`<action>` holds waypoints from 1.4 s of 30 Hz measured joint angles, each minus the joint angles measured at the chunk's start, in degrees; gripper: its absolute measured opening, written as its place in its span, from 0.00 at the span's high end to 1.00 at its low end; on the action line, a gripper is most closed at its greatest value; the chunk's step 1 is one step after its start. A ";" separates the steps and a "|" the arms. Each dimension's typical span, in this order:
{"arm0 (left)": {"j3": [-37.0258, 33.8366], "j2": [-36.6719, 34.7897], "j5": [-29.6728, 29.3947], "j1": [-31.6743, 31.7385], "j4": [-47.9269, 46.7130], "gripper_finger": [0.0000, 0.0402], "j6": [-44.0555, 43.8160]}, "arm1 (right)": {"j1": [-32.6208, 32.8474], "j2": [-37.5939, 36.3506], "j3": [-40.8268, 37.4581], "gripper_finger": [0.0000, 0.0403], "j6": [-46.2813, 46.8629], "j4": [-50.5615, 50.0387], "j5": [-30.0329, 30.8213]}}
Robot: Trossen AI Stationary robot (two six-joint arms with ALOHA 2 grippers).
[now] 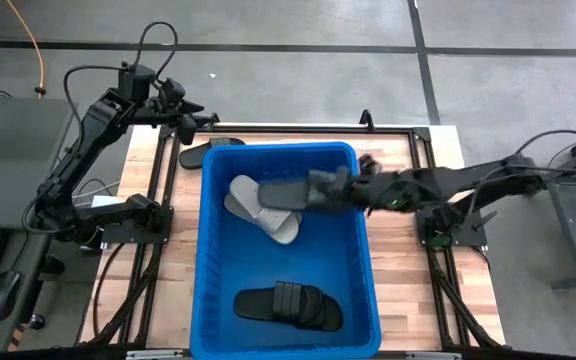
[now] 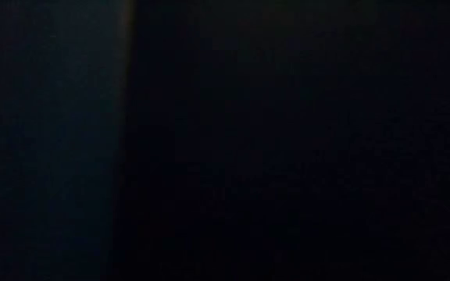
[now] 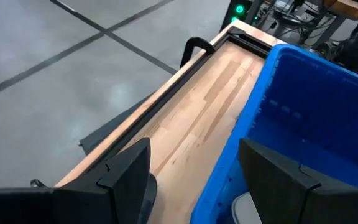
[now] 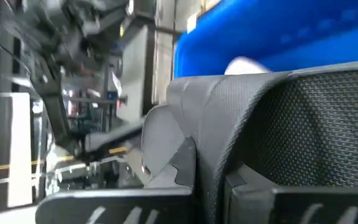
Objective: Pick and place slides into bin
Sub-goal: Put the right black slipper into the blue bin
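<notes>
Wooden planks make the top of the table (image 1: pixel 398 290), and the big blue bin (image 1: pixel 213 300) stands in the middle of it and covers most of it. Inside the bin lie a black pair of slides (image 1: pixel 288 305) at the near end and light grey slides (image 1: pixel 258 210) at the far end. One more black slide (image 1: pixel 203 153) lies on the table just beside the far left corner of the bin, partly hidden. The right arm reaches across the bin from the right side, and the right tool (image 1: pixel 340 188) is closed on a dark grey slide (image 1: pixel 293 192) that hangs above the light grey ones; in the right wrist view the textured strap of this dark grey slide (image 4: pixel 303 124) fills the picture, with the blue wall behind. The left tool (image 1: pixel 190 122) hovers over the far left corner of the table, its jaws apart and holding nothing, near the slide on the table. The low view is dark and shows nothing. I judge the slides to be light, soft and bendable foam, not fragile; the wide strap or the edge of the sole gives the best hold, because a flat sole can flex and slip.
</notes>
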 joint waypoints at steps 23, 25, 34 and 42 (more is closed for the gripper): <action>0.00 -5.01 -2.59 0.02 0.59 0.42 1.54 | 8.22 35.54 38.93 1.00 14.86 -31.37 -15.23; 0.01 -5.23 -2.59 0.02 0.58 0.42 1.52 | 8.11 36.86 39.19 1.00 15.24 -31.66 -16.13; 0.00 -6.49 -2.59 0.02 0.57 0.42 1.41 | 6.38 41.80 39.22 1.00 17.47 -33.81 -15.68; 0.00 -8.39 -2.66 0.02 0.61 0.42 1.08 | 5.68 45.35 39.22 1.00 17.30 -35.33 -17.00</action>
